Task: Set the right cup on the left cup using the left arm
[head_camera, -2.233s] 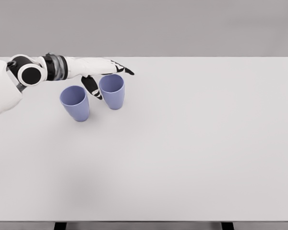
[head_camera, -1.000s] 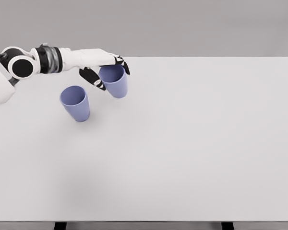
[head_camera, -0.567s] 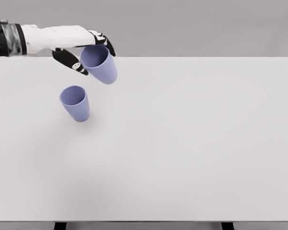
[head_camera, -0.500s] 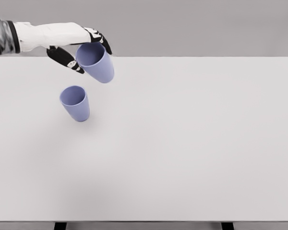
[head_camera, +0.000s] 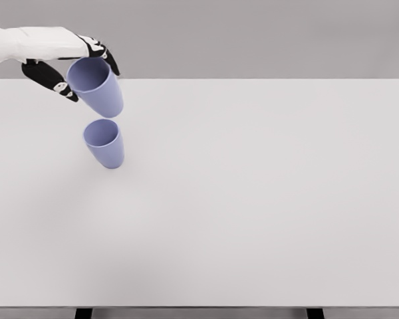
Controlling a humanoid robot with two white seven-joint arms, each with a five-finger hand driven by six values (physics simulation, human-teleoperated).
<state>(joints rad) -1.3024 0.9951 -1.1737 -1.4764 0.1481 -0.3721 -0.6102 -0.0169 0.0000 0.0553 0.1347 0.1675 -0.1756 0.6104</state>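
our left hand [head_camera: 70,66] is clamped on the right cup [head_camera: 96,86], held in the air just above the left cup [head_camera: 104,142], which stands on the table [head_camera: 266,186]. the carried cup tilts, its base nearly over the left cup's mouth, so we judge the coming move is mostly straight down.

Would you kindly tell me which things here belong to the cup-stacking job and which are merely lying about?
Part of the job:
- left hand, holding the lifted cup
- cup standing on the table

Not part of it:
- nothing loose; only the table itself
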